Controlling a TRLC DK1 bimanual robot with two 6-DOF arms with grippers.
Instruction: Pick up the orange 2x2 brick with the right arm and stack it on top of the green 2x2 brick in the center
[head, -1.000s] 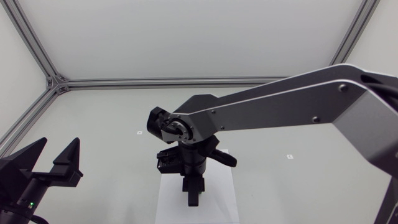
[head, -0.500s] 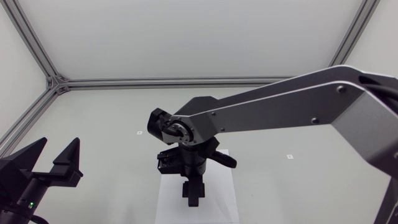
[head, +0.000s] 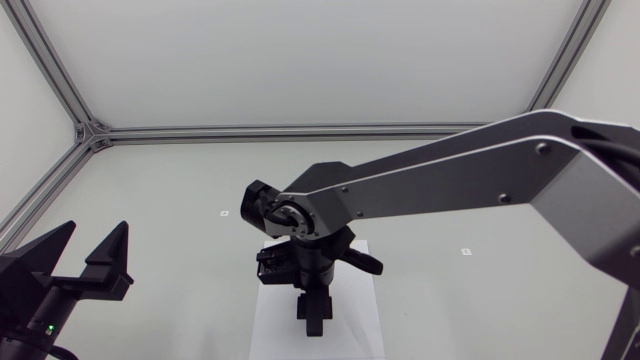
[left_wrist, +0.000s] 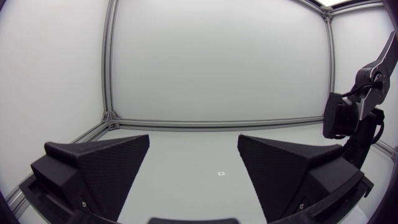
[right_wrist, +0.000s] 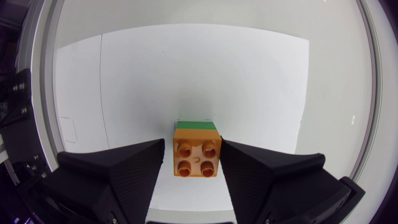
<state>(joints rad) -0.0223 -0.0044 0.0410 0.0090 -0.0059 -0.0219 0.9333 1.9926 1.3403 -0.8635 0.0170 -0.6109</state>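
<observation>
Between the right gripper's (right_wrist: 193, 148) slightly open fingers is the orange brick (right_wrist: 198, 158), studs up, directly above the green brick (right_wrist: 196, 124), whose far edge peeks out; contact between them is unclear. Beneath lies a white sheet (right_wrist: 186, 74) at centre. Near left, the left gripper (head: 93, 232) hovers, fingers wide

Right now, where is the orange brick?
In the right wrist view, the orange brick is between the right gripper's slightly open fingers, directly over the green brick on the white sheet.
</observation>
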